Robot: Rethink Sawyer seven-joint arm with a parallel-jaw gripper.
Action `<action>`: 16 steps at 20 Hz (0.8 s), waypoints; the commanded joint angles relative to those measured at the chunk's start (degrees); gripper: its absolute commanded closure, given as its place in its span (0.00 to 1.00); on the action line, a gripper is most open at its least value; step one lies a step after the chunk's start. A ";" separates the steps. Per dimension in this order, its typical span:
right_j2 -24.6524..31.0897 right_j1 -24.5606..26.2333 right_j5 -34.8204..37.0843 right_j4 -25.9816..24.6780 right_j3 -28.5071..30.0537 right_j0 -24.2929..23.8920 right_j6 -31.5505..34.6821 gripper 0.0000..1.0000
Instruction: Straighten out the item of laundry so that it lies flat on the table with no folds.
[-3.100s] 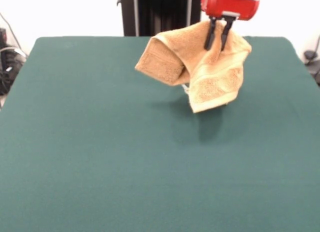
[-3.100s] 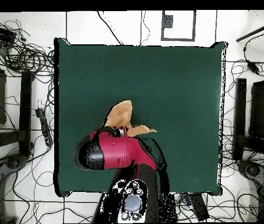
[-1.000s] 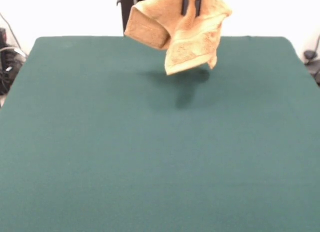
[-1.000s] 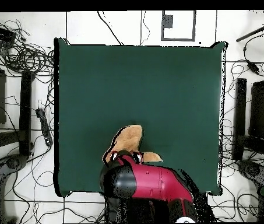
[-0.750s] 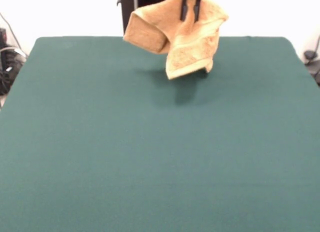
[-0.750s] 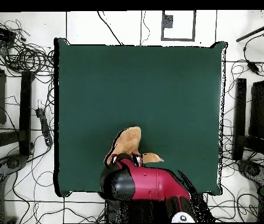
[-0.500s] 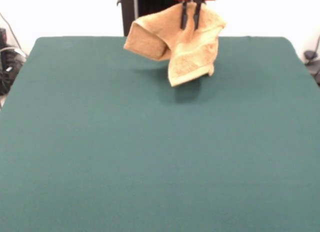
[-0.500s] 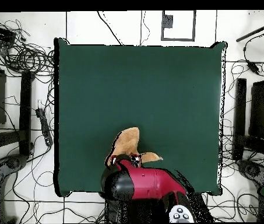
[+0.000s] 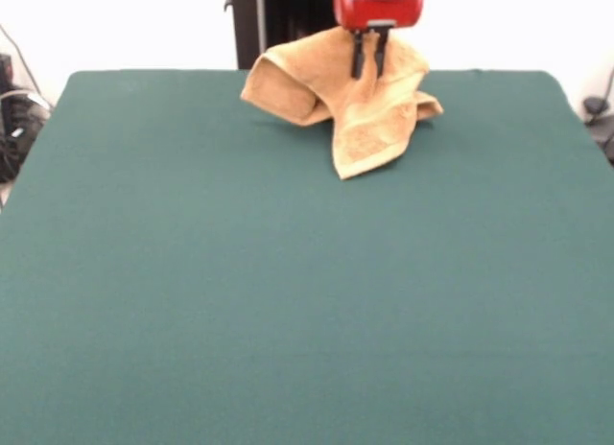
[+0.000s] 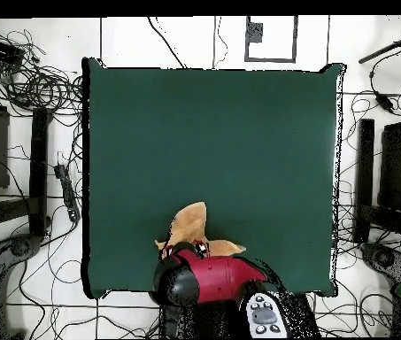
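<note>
The orange-tan towel (image 9: 355, 100) is bunched and folded at the far side of the green table (image 9: 288, 301), its lower corner touching the cloth. My gripper (image 9: 369, 71) comes down from above and is shut on the towel's top, holding it partly up. A rolled fold of the towel hangs to the left in the front view. In the overhead view the towel (image 10: 188, 226) shows near the table's bottom edge (image 10: 212, 106), partly under the red arm and gripper (image 10: 199, 251).
Cables, stands and boxes lie on the floor round the table in the overhead view (image 10: 35, 84). The black pedestal (image 9: 254, 18) stands behind the table's far edge.
The gripper has come down with the towel. The towel was hanging clear above the table and now its lower part rests on the cloth.
</note>
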 commanded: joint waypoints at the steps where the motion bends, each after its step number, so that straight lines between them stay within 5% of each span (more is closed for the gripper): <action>1: 1.89 5.47 -5.62 -2.69 2.17 0.24 7.77 1.00; 16: -0.14 4.46 -9.37 -8.54 7.17 -1.50 7.52 1.00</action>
